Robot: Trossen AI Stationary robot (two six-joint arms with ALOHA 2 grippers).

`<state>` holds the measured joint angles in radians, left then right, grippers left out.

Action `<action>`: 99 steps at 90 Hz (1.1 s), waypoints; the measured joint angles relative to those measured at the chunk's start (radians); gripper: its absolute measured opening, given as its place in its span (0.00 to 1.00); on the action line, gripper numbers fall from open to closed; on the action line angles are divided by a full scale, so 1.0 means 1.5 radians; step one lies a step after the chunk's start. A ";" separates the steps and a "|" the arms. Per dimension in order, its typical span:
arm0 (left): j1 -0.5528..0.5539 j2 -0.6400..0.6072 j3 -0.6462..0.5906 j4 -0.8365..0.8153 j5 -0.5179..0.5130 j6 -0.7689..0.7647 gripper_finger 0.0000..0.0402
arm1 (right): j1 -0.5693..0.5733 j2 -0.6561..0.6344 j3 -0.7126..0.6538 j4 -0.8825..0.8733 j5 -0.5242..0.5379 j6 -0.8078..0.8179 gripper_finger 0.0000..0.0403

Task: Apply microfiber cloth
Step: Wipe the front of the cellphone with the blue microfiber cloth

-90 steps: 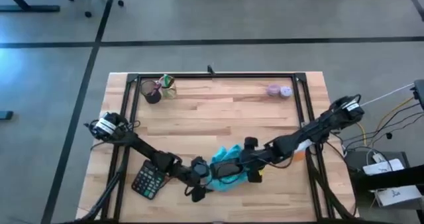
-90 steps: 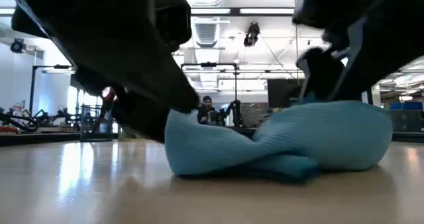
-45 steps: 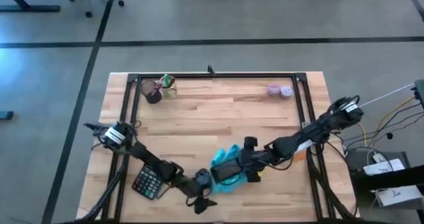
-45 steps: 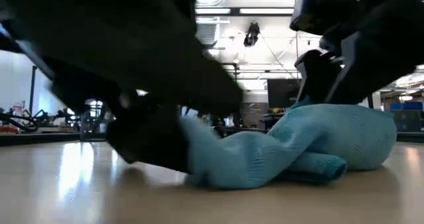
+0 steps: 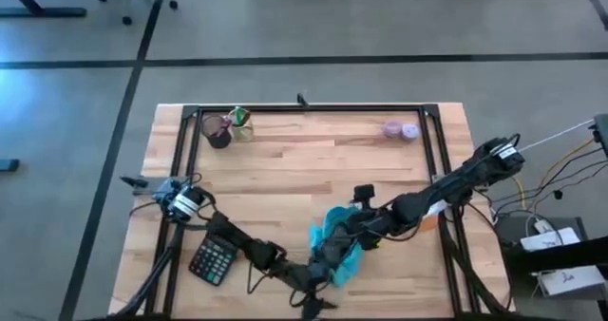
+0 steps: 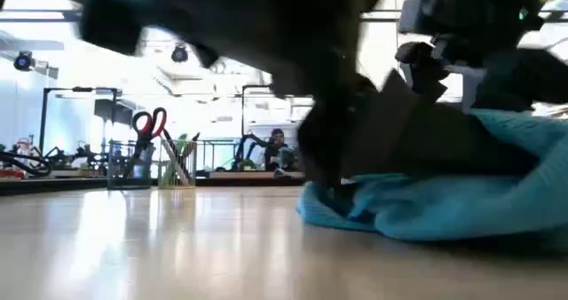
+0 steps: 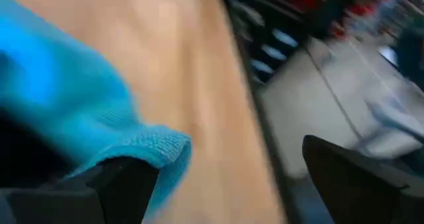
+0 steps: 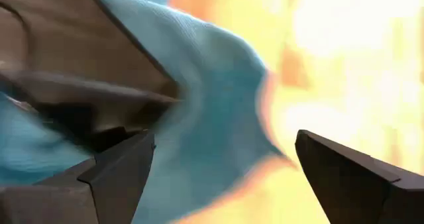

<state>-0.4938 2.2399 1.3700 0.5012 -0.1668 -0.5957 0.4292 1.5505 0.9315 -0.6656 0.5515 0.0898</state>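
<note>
The turquoise microfiber cloth (image 5: pixel 340 245) lies bunched on the wooden table near its front edge, right of the middle. My left gripper (image 5: pixel 318 286) reaches in low from the left at the cloth's near-left side. It is open (image 7: pixel 242 184), with the cloth's hemmed edge by one finger. My right gripper (image 5: pixel 332 254) comes from the right over the cloth and is also open (image 8: pixel 235 171), with the cloth (image 8: pixel 212 98) ahead of its fingers. A dark flat shape (image 8: pixel 79 85) lies over the cloth; what it is does not show. My left gripper meets the cloth's hemmed edge (image 7: pixel 156 150) with the inner side of one finger (image 7: pixel 126 184). Nothing is pinched between the fingers. The fingers come nearly level from the table's left, and the cloth rests on the table. My right gripper stands over the cloth; whether it touches it I cannot tell.
A black calculator (image 5: pixel 213 260) lies near the front left, beside my left arm. A cup with scissors and pens (image 5: pixel 220 129) stands at the far left. A small purple thing (image 5: pixel 400 130) sits at the far right. A black frame (image 5: pixel 304 109) borders the table.
My left gripper has swept along the near edge toward the table's right, up against the cloth. The cloth's left end has been pushed right, and the cloth is bunched more tightly under my right gripper. My right gripper has shifted a little toward the near edge.
</note>
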 joint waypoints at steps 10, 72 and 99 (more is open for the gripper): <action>0.030 0.001 0.006 -0.002 0.000 0.005 0.87 | -0.018 -0.009 0.007 -0.054 0.035 -0.012 0.86; 0.214 -0.043 0.006 -0.148 0.059 0.041 0.87 | 0.132 -0.077 -0.080 0.222 -0.051 0.233 0.86; 0.236 -0.066 0.000 -0.234 0.072 0.065 0.87 | 0.116 0.012 -0.085 0.260 0.036 0.372 0.81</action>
<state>-0.1406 2.1414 1.3697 0.1509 -0.0586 -0.4977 0.6028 1.5680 0.8040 -0.2749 0.6053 0.6485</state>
